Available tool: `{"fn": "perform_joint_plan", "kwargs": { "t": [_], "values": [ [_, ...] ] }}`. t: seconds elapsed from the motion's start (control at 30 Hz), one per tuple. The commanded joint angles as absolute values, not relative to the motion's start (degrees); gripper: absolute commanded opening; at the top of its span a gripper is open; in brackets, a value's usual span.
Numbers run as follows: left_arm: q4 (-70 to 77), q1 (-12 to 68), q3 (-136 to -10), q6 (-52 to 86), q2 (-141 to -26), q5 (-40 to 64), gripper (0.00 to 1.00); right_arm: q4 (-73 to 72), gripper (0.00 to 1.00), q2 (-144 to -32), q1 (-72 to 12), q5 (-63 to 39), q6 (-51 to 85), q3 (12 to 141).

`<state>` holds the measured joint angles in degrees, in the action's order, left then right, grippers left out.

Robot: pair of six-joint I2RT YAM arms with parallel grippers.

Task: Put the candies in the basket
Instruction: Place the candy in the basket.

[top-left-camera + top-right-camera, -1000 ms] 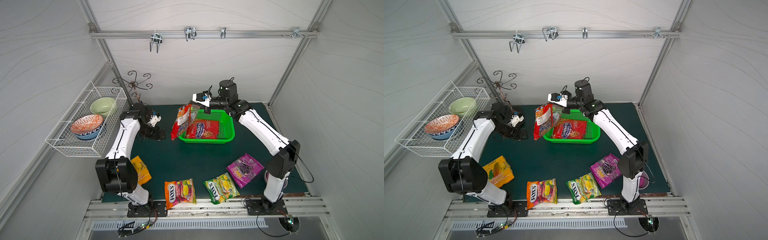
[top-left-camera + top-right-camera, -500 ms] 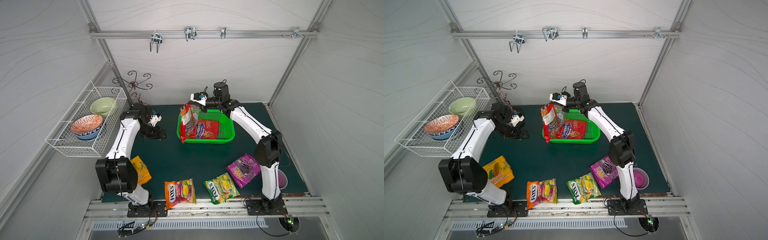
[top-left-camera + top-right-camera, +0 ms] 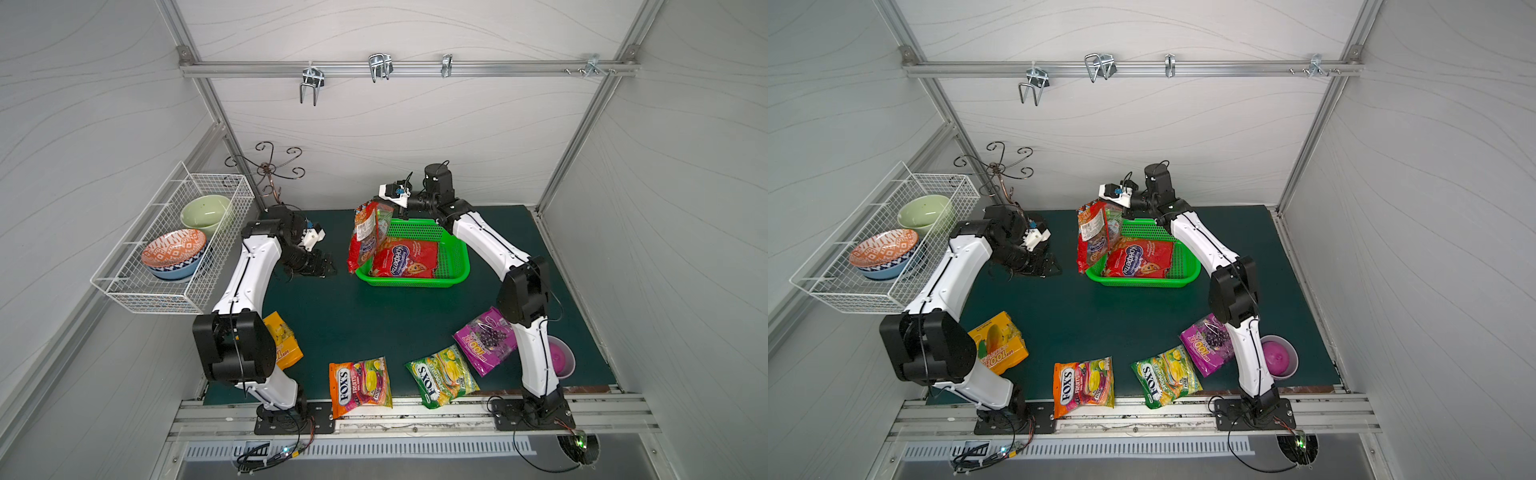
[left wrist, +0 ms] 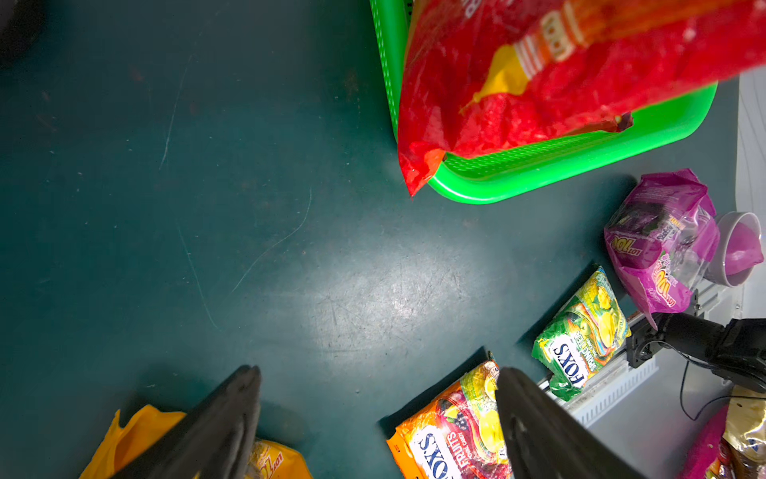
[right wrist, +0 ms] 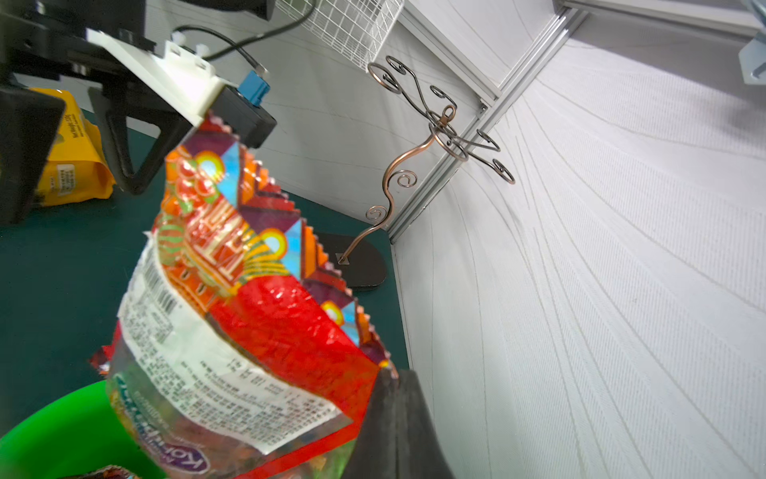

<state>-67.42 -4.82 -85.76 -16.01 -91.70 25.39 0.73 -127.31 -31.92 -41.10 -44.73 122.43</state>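
- Over the basket's [image 3: 415, 283] left end: right claw [image 3: 388, 204] pinched tight on a red bag [image 3: 365, 237], which hangs upright. Contact with the rim cannot be told.
- Inside: second red bag [image 3: 405, 259], flat.
- Left claw [image 4: 375, 371]: spread wide, empty, above bare tabletop [image 4: 207, 207]. It is dark and indistinct in both top views.
- Front edge: yellow bag [image 3: 286, 345] and purple bag [image 3: 484, 340], each partly hidden behind the arms; orange FOX'S bag [image 3: 359, 384] and green FOX'S bag [image 3: 442, 376] in full view.

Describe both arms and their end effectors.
The left arm and right arm have glossy white link shells, bulky black joints and thin black cables along them. The left end effector and right end effector have dark tapered fingers and white camera mounts with blue connectors.
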Motion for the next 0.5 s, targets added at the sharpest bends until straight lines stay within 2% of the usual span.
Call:
{"fn": "perform_joint_plan", "kwargs": {
  "t": [0.0, 0.47],
  "values": [
    [-65.96, -4.49, -87.23, -15.68, -92.02, 26.86, 0.92, -9.29, 0.00, -127.28, -30.04, -44.54, -39.06, 121.09],
    [-65.92, -1.85, -87.03, -15.95, -93.08, 26.37, 0.92, -12.39, 0.00, -115.88, -24.57, -46.13, -40.38, 100.35]
  ]
}}
